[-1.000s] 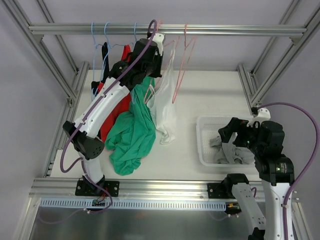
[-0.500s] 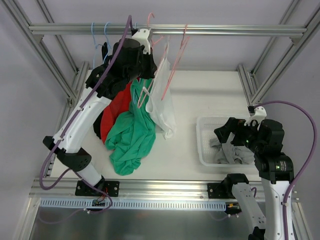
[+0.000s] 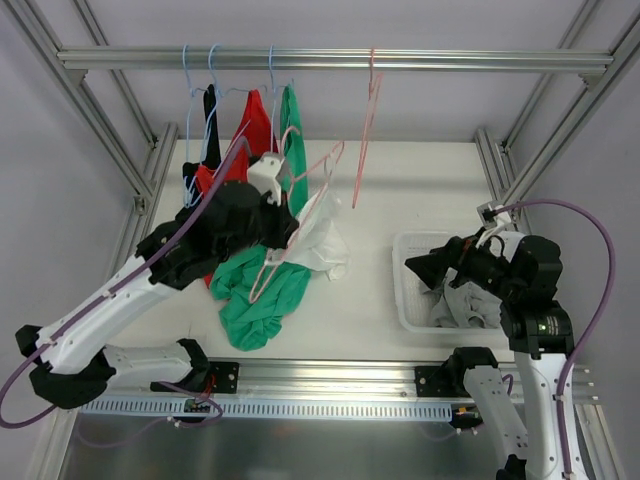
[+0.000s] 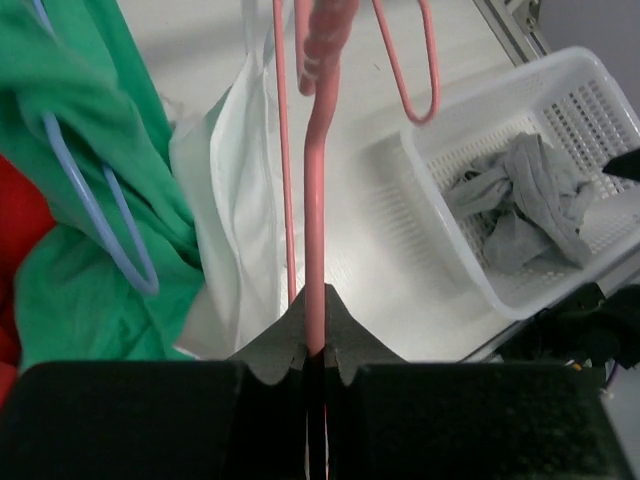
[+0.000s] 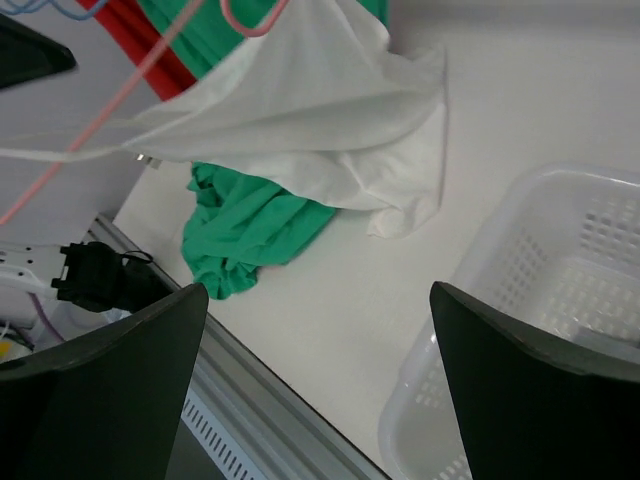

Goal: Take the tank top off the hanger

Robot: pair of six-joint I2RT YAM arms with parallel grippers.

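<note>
From above, the pink hanger [image 3: 318,163] slants from upper right to lower left. The white tank top [image 3: 322,238] drapes off it, its long axis running down to the table just left of the basket [image 3: 402,290].

The left wrist camera shows the left gripper [image 4: 315,345] clamped tight on the hanger's [image 4: 315,250] wire, with the tank top [image 4: 235,220] hanging left of it.

The right wrist camera shows the right gripper [image 5: 318,300] spread wide and holding nothing, with the tank top [image 5: 320,120] stretched sideways ahead of it.

White tank top [image 3: 322,240] draped over tilted pink hanger [image 4: 315,230].
</note>
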